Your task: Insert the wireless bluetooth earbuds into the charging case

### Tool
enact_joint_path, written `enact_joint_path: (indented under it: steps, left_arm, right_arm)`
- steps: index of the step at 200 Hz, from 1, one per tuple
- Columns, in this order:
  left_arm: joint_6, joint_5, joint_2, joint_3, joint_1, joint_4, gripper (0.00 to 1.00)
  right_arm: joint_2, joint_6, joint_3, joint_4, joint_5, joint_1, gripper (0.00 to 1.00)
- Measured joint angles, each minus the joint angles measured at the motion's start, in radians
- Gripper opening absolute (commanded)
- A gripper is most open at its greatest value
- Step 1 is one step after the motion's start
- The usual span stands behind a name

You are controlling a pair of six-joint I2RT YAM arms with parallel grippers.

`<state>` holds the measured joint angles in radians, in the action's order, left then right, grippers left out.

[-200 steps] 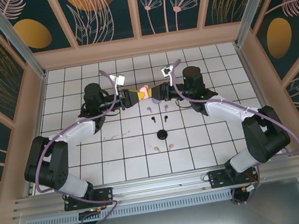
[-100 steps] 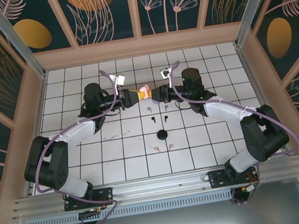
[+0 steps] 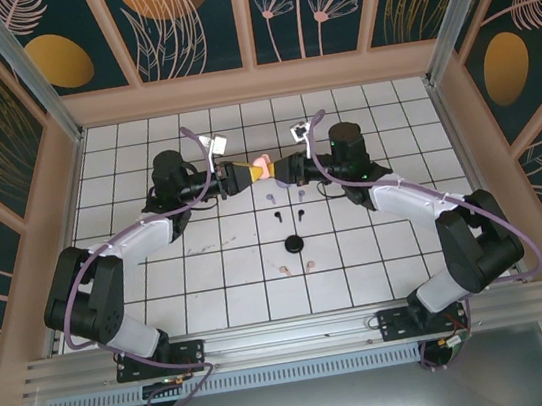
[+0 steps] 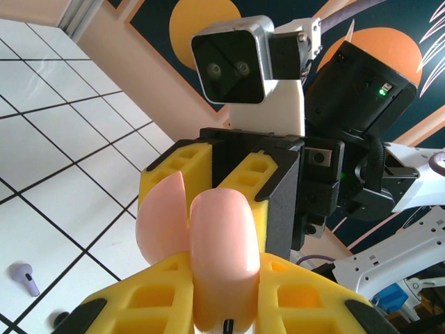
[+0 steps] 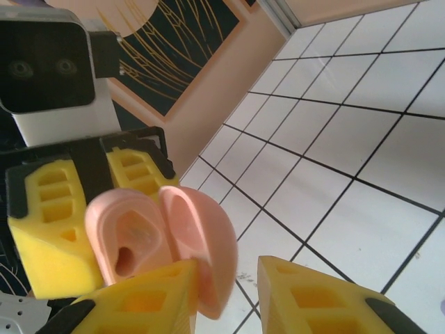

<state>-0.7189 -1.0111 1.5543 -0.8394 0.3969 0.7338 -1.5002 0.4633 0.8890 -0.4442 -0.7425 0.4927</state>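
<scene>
left claw (image 4: 221,303) gripping open pink charging case (image 4: 224,236), right claw (image 5: 229,296) part-open around its lid (image 5: 205,240)

— What colour is the charging case (image 5: 160,236)?
— Pale pink, glossy, the same inside and out.
— And the earbuds?
— Lilac earbuds (image 3: 270,199), black earbuds (image 3: 279,217) and pale pink earbuds (image 3: 283,270). There's a black disc (image 3: 293,245) too.
— The finger pads (image 5: 320,299)?
— Bright yellow on black mounts, on the left gripper (image 3: 253,174) and the right gripper (image 3: 277,171) alike. The arms (image 3: 139,237) are black and white, with lilac cables (image 3: 188,142).
— The floor (image 3: 378,248)?
— White tiles with dark grid lines.
— The walls (image 3: 324,4)?
— Dark teal panels with orange ovals and pale pink line-drawn flowers and leaves, set in peach frames.
</scene>
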Motion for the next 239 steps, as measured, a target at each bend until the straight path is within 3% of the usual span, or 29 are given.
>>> enact_joint_path:
  steps: [27, 74, 92, 125, 150, 187, 239]
  left_arm:
    - [0.0, 0.016, 0.0, -0.003, 0.0, 0.003, 0.0]
    - [0.0, 0.025, 0.0, -0.004, 0.001, 0.003, 0.0]
    - [0.0, 0.028, 0.0, -0.004, 0.001, 0.002, 0.0]
    - [0.024, 0.058, 0.0, -0.005, 0.005, -0.024, 0.5]
    - [0.076, 0.112, -0.007, -0.006, 0.012, -0.088, 0.69]
    - [0.216, 0.162, -0.018, -0.078, 0.012, -0.264, 0.79]
    - [0.481, 0.183, 0.008, -0.327, 0.01, -0.629, 0.77]
  right_arm:
    - [-0.01, -0.001, 0.016, 0.005, 0.0, 0.002, 0.24]
    - [-0.018, -0.006, 0.025, 0.018, 0.008, 0.005, 0.02]
    - [-0.018, -0.009, 0.025, 0.02, 0.009, 0.005, 0.0]
    - [-0.018, -0.013, 0.029, 0.042, 0.026, 0.006, 0.0]
    - [-0.018, -0.042, 0.063, 0.132, 0.07, 0.013, 0.0]
    - [-0.021, -0.145, 0.129, 0.301, 0.137, 0.006, 0.0]
    - [-0.078, -0.403, 0.279, 0.556, 0.263, -0.007, 0.0]
